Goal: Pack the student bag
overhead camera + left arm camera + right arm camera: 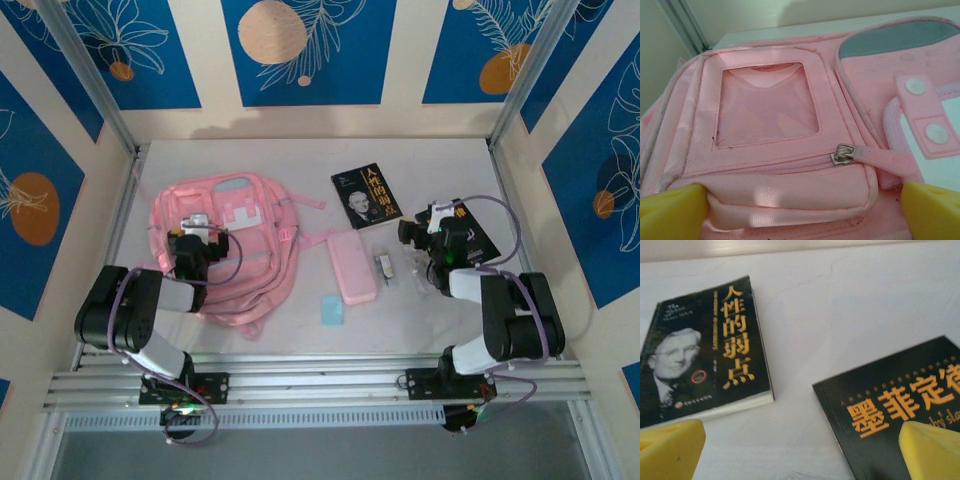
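Opening is judged the step in hand: the large soft pink fabric backpack (pixel 225 250) lies at table left, front pocket zip shut. The left gripper (pixel 800 210), fingers spread wide, straddles that pocket. The metal zip pull (pixel 844 154) sits just ahead between them and must be pinched next. Fabric contact cannot be confirmed. The right gripper (pixel 800 445), likewise spread and empty, hovers over the black orange-lettered paperback book (pixel 890 410)

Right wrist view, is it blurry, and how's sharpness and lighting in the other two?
Right wrist view: soft, lettering on the portrait book and the other book smeared. Left wrist view: backpack crisp at its zipper pull, sheen on the fabric. Top view: evenly lit, no strong glare.
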You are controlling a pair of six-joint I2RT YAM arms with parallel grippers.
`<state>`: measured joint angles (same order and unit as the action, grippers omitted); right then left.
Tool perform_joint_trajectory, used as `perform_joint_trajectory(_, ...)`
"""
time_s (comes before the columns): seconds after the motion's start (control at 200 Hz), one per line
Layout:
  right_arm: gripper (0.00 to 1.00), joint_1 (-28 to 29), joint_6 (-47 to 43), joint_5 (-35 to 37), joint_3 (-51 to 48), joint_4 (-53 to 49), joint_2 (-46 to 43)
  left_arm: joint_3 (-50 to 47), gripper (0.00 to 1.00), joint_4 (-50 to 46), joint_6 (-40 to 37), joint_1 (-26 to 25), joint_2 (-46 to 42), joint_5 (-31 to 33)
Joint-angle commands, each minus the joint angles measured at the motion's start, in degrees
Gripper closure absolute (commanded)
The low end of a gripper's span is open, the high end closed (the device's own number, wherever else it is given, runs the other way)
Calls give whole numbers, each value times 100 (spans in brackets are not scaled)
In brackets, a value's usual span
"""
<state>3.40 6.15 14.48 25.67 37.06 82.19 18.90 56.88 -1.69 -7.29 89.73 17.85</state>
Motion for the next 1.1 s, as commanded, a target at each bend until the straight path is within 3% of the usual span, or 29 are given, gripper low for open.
perform_joint_trajectory(0.0,0,336,-131,478,494,-1026,-518,-169,1,469,-210,-155,-184,83)
perform_joint_trajectory(0.08,1,593,146,438,987,-2027,-606,-163,1,179,-253,-215,-540,235)
perform_joint_trajectory(0.205,4,1291,338,421,1901,-3387,-387,363,0,-1556,-188,-248,-1516,347)
perform_joint_trajectory(0.315,4,1883,829,268,2781,-4234,61,936,0,-2745,626,-272,-1890,298)
perform_joint_trajectory(0.44,9,2268,1473,-586,3845,-4962,843,1672,0,-4388,1868,-316,-2068,-142)
perform_joint_trajectory(0.585,16,2551,2050,-1656,4801,-5062,1802,2251,1,-6327,3140,-409,-2162,-405)
perform_joint_trajectory(0.715,27,2762,2415,-2337,5622,-5042,2676,2211,2,-7520,3647,-509,-2344,-727)
perform_joint_trajectory(0.87,31,2901,2839,-2734,6053,-4720,3426,1751,3,-8063,4037,-598,-2773,-1073)
perform_joint_trajectory(1.095,35,2943,3316,-2572,6784,-4612,4454,1461,4,-8305,4219,-712,-2856,-1279)
